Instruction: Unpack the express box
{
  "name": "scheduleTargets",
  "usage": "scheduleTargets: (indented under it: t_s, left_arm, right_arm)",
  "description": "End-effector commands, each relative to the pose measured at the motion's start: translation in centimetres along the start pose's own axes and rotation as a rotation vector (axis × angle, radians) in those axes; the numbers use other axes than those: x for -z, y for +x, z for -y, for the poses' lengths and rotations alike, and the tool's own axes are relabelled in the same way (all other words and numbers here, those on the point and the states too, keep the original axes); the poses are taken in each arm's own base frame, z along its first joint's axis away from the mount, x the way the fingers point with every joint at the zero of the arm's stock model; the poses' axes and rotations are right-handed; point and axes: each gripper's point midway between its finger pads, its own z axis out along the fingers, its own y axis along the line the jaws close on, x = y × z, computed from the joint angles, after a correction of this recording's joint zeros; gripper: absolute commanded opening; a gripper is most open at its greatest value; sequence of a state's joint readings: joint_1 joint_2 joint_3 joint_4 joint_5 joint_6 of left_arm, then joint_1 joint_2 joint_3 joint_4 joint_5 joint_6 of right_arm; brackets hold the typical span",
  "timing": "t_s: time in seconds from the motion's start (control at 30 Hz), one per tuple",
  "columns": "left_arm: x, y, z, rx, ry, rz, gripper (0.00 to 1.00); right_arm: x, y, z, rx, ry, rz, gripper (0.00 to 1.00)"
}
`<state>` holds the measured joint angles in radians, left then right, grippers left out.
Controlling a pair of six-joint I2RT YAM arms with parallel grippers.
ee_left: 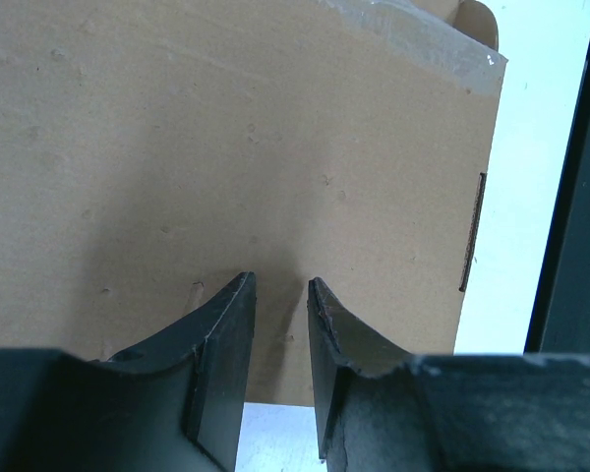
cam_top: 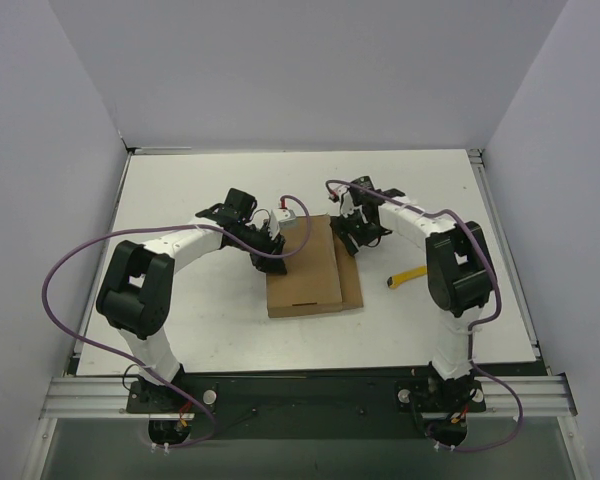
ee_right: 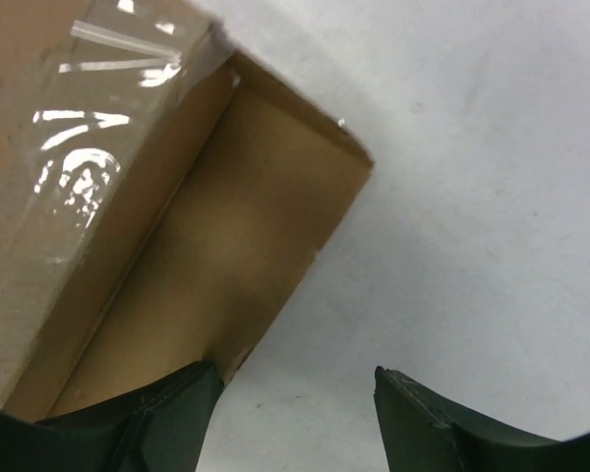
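Observation:
The express box, flat brown cardboard, lies mid-table with its lid panel shifted left of the base, which shows along the right side. My left gripper is at the box's far left edge. In the left wrist view its jaws stand a narrow gap apart over the lid with nothing between them. My right gripper is at the box's far right corner. In the right wrist view it is wide open, its left finger against a taped cardboard flap, the other over bare table.
A small yellow utility knife lies on the white table right of the box, beside the right arm. Grey walls enclose the table on three sides. The arm bases stand at the near edge.

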<state>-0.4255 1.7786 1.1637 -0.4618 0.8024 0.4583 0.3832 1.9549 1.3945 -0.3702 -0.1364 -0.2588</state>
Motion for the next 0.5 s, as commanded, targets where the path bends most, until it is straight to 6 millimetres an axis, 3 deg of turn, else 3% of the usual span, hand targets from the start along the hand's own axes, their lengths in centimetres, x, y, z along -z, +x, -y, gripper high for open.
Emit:
scheduleTargets:
  t_s: [0.0,0.1,0.3,0.47]
  left_arm:
    - [-0.7,2.1,-0.4,0.005,-0.023,-0.085,0.39]
    - [-0.8,2.0,-0.4,0.002,-0.023,-0.085,0.39]
    - [-0.6,1.6,-0.3,-0.011,-0.022,-0.084,0.39]
    - [-0.7,1.5,-0.2,-0.01,-0.015,-0.089,0.39]
  right_arm:
    - [0.1,3.0,1.6,0.097,0.127,-0.124,0.66]
    - [0.6,2.1,1.5,0.066,0.116,-0.093,0.66]
    - [4.1,-1.9,0.1,-0.014,-0.007,0.066,0.66]
    - [4.7,-1.5,-2.3,-0.064,-0.139,0.058,0.64]
